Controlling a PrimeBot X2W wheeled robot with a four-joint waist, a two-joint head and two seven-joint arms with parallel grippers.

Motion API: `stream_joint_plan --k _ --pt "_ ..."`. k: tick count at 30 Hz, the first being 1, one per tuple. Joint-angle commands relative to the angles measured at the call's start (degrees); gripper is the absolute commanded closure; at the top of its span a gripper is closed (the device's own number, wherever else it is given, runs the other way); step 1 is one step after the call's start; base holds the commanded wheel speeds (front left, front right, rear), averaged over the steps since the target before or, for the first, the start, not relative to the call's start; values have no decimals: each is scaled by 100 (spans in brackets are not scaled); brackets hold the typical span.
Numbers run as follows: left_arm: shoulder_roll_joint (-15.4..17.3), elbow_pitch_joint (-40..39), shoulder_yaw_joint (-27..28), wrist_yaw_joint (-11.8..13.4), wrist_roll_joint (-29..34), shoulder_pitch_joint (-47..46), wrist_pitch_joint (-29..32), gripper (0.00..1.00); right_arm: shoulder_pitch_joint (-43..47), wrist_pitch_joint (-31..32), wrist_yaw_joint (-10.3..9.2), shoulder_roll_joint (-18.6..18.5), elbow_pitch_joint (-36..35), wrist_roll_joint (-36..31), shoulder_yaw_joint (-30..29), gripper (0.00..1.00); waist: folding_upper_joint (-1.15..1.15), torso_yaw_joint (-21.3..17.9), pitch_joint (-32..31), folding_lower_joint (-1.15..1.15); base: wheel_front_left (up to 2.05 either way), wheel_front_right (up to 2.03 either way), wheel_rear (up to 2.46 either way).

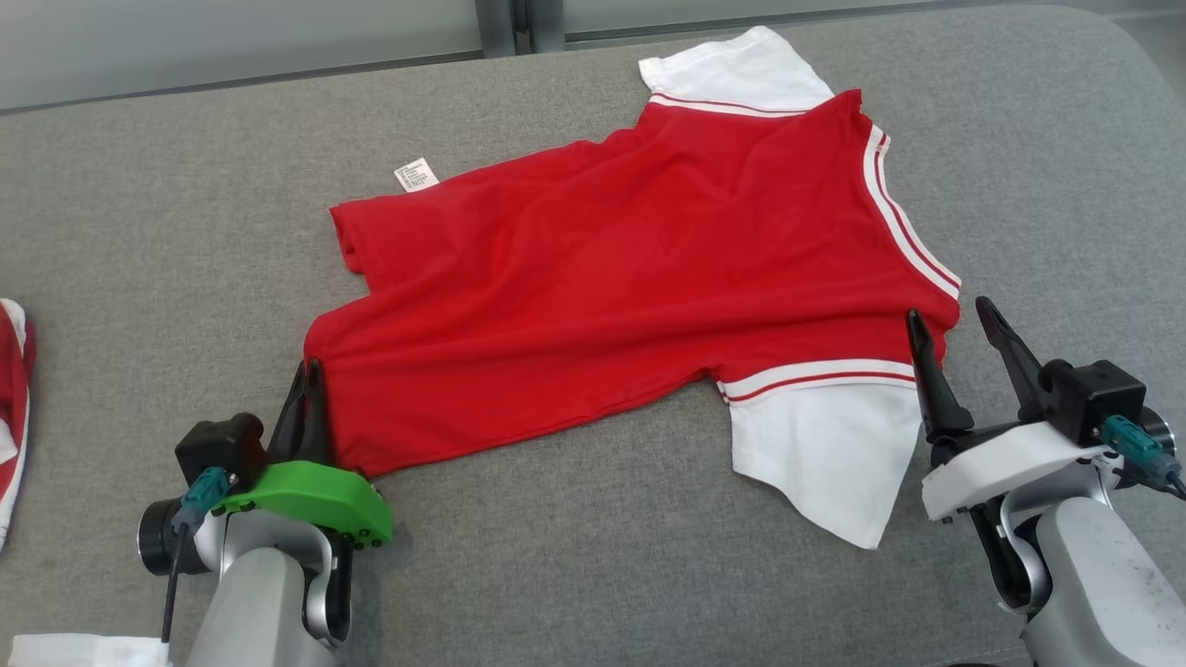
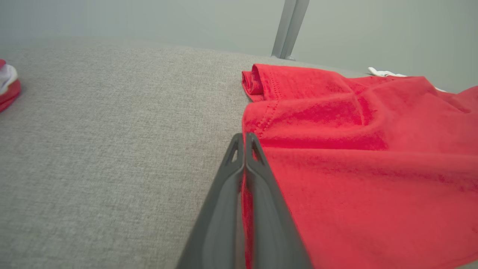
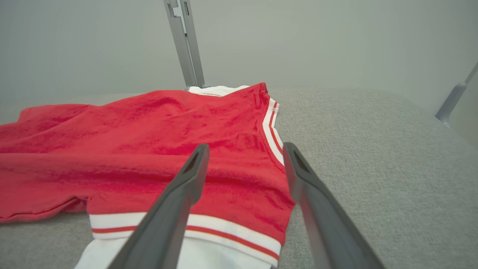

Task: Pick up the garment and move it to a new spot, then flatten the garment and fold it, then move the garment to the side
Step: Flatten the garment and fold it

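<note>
While the left gripper [image 1: 309,371] has its jaws pinched shut on the near hem corner of the garment [image 1: 630,269], with red cloth showing between them in the left wrist view, the work looks to be at the flatten-and-fold stage. The red body lies spread across the middle of the tabletop [image 1: 185,185], hem to the left and collar to the right, with soft ripples across it. A small white label [image 1: 416,174] pokes out at its far left edge. At the right, the right gripper [image 1: 950,311] stands with its jaws wide open and holding nothing, straddling the shoulder edge just above the near white sleeve [image 1: 825,454].

The next move probably calls for those right jaws to close on the shoulder. Both arms can then pull the near edge taut together, or carry it over, without dragging the whole shirt.

The tabletop is covered in grey woven fabric and has a rounded far right corner. A second red-and-white cloth [image 1: 14,408] lies at its left edge, well apart from the garment. Behind the tabletop are a pale grey-green wall [image 1: 232,37] and a grey metal post [image 1: 505,23].
</note>
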Motion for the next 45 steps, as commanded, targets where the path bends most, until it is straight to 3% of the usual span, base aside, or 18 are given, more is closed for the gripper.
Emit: stream_joint_plan --k 1,2,4,5,10,16,24,28,45 --pt "26 76 79 -10 90 -117 3 100 34 -1 -8 -39 -42 63 39 0 0 -75 53 0 0 0 0" --pt "26 157 136 -12 144 -142 3 98 38 -1 -8 -46 -64 71 68 0 0 -105 62 0 0 0 0" --pt "27 334 256 -6 234 -185 3 39 71 -1 -8 -57 -108 88 112 0 0 -161 65 0 0 0 0" --pt "30 407 322 19 303 -203 3 0 92 -1 -8 -62 -127 99 118 0 0 -184 58 0 0 0 0" --pt "27 498 592 132 589 -16 3 0 271 -1 -8 10 -211 97 92 0 0 -225 -114 0 0 0 0" --pt "25 -29 669 136 832 518 3 0 660 -1 -8 156 -261 -19 110 0 0 -127 -483 0 0 0 0" --pt "23 -704 244 8 970 1360 3 0 1083 -1 -8 329 -282 -281 11 0 0 170 -1029 0 0 0 0" --pt "25 -923 106 86 956 1668 3 0 1254 -1 -8 443 -289 -403 -105 0 0 314 -1216 0 0 0 0" --pt "25 -1261 -18 51 973 2081 4 0 1526 -1 -8 697 -137 -504 -368 0 0 600 -1611 0 0 0 0"
